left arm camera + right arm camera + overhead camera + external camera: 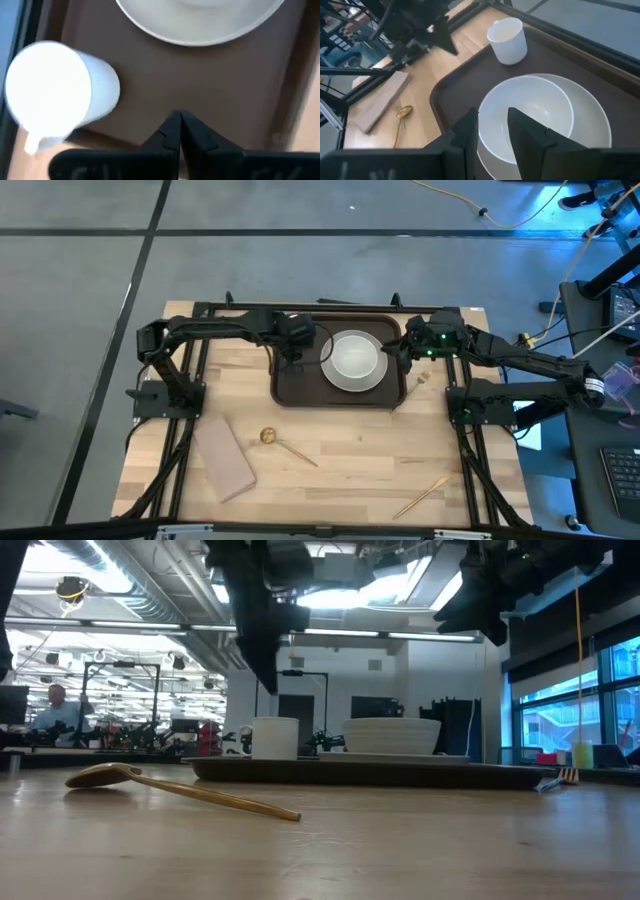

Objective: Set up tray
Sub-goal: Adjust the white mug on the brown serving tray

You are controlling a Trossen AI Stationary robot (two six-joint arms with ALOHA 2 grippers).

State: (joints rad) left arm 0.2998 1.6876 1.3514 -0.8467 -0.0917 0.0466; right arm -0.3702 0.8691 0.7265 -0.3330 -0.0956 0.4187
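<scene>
Hovering with fingers pressed together, the left gripper [178,131] is hanging over the large dark brown rectangular tray [300,392] lying crosswise at the wooden counter's [340,460] far edge, while the right gripper [492,132] is waiting, part-spread and empty, above the white bowl [530,112].

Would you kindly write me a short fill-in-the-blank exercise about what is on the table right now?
1. The white bowl sits on a plate on the dark brown ____.
2. The white mug stands on the tray beside the ____.
3. The gold spoon lies on the wooden table, between the tan napkin and the gold ____.
4. The left hand is above the tray, its fingers ____.

Missing words: tray; plate; fork; shut
</scene>
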